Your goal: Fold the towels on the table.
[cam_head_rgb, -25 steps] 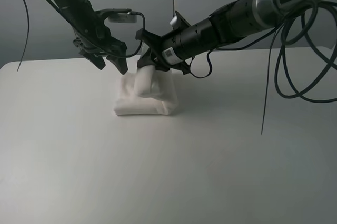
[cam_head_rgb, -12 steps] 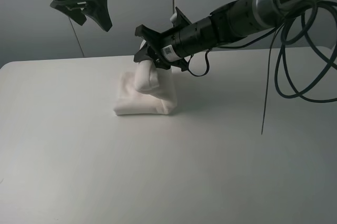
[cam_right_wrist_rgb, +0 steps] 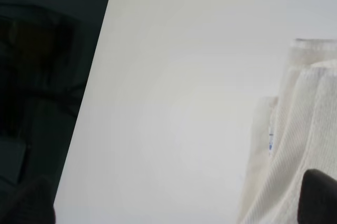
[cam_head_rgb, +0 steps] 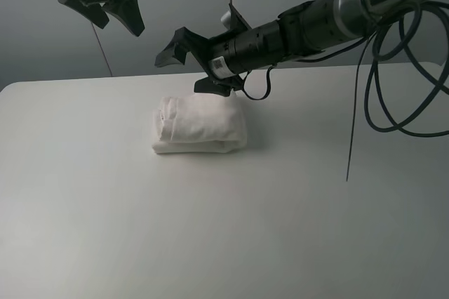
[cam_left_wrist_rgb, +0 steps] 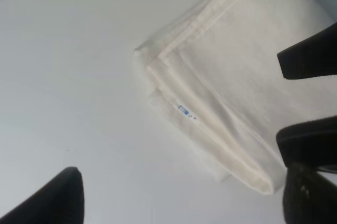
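One towel (cam_head_rgb: 198, 125) lies on the tabletop (cam_head_rgb: 224, 229), folded into a small thick bundle. It sits toward the far side, a little left of the middle. Its long side runs left to right, and the stacked fold edges show at its left end. A tiny label (cam_left_wrist_rgb: 184, 111) peeks out between the layers there.

Both claws are up in the air, and neither one holds anything. The right claw (cam_head_rgb: 186, 60) hangs just above the far edge of the towel, with its fingers spread wide apart. From that claw, the towel lies just below and a bit nearer to us. The left claw (cam_head_rgb: 112, 5) is high up at the far left, well away from the towel. Its fingers are apart too.

So the right arm is much the nearer one. If the towel needs a pat or a tuck, that arm only has to drop down a little. The left arm would have to come down and to the right a long way.

The towel looks all folded, but the far side is partly hidden by the right arm, so I can't be sure it is neat there.
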`<move>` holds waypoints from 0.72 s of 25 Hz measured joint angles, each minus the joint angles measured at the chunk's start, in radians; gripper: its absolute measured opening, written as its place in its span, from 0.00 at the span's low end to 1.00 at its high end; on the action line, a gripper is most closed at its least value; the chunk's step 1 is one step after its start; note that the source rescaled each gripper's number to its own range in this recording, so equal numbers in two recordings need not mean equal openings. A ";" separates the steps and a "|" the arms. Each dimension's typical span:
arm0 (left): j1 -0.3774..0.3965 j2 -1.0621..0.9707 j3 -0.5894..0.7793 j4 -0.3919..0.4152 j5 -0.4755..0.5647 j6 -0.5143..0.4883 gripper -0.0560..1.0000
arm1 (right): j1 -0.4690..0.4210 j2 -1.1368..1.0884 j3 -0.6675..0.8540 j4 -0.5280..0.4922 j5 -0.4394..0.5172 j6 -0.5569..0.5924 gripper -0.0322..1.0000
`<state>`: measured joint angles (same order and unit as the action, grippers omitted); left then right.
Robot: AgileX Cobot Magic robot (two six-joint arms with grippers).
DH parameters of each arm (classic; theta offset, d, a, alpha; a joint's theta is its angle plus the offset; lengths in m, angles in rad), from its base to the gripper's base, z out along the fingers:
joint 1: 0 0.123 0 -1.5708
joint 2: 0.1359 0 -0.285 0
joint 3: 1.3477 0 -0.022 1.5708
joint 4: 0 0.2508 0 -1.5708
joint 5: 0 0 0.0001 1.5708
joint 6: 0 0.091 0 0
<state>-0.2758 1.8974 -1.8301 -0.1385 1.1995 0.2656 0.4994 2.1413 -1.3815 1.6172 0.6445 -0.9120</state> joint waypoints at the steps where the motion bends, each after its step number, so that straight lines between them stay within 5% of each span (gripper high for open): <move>1: 0.000 0.000 0.000 0.005 0.005 0.000 0.97 | 0.000 -0.002 0.000 -0.026 0.007 0.000 1.00; 6: 0.000 -0.033 0.000 0.068 0.014 -0.012 0.97 | 0.000 -0.071 0.000 -0.306 -0.014 0.091 1.00; 12: 0.000 -0.159 0.000 0.182 0.017 -0.072 0.97 | 0.000 -0.290 0.002 -1.006 -0.029 0.470 1.00; 18: 0.000 -0.347 0.132 0.207 0.015 -0.106 0.97 | 0.000 -0.539 0.010 -1.403 0.063 0.757 1.00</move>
<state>-0.2758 1.5501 -1.6977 0.0687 1.2146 0.1594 0.4994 1.6019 -1.3714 0.2139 0.7073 -0.1553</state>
